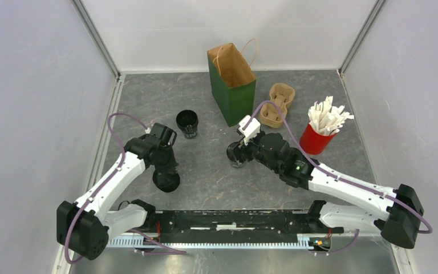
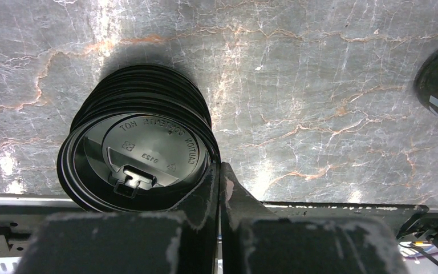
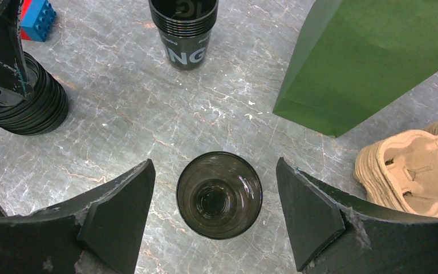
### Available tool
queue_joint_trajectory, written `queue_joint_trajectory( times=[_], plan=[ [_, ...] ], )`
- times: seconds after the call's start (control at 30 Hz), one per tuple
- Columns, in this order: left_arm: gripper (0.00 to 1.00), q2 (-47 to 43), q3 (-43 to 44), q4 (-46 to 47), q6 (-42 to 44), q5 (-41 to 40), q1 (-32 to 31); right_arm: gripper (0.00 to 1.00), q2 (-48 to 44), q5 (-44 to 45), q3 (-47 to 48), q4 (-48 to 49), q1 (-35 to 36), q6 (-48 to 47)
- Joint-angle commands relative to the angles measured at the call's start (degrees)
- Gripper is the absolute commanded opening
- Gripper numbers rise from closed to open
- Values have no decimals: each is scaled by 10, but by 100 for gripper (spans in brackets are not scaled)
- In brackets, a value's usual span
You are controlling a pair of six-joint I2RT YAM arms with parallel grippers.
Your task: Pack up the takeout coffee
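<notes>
— What is the left gripper point(image 2: 219, 171) doing?
— Its jaws are pressed together at the rim of the top lid point(image 2: 148, 151) on the one lid stack point(image 2: 142, 85), near left. Whether they pinch the rim, I cannot tell.
— And the right gripper point(image 3: 214, 165)?
— Wide open above one bare cup point(image 3: 219, 194) in the middle, not touching it. One cup stack point(image 3: 183, 28) stands farther left, and one green bag point(image 3: 376, 57) is behind.

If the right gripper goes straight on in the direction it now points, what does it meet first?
Probably the black cup stack, standing farther left; the open fingers of the right gripper would pass over the lidless cup toward it. Depth is unclear.
</notes>
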Motion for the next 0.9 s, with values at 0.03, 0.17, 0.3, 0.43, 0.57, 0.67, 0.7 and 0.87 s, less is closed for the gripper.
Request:
queue_joint_trajectory(
  times=[0.03, 0.17, 0.3, 0.43, 0.57, 0.67, 0.7, 0.87],
  plan=[
    [2, -7, 25, 10, 23, 4, 0, 84, 4, -7, 0, 19, 2, -4],
    [2, -10, 29, 6, 23, 4, 0, 85, 3, -7, 1, 19, 2, -3],
    [2, -19, 46, -6, 21, -4, 0, 85, 3, -7, 2, 19, 2, -3],
    [2, -26, 51, -9, 20, -5, 0, 85, 6, -8, -1, 22, 1, -3],
    [2, -28, 47, -9, 18, -7, 0, 85, 7, -15, -3, 25, 2, 2],
    [2, -32, 48, -9, 17, -7, 0, 85, 4, -18, -6, 28, 2, 4],
    [2, -35, 50, -9, 15, -4, 1, 85, 3, -19, -9, 31, 1, 6],
    [2, -47, 58, -10, 11, 11, 0, 85, 1, -80, -41, 88, 2, 47]
  ],
)
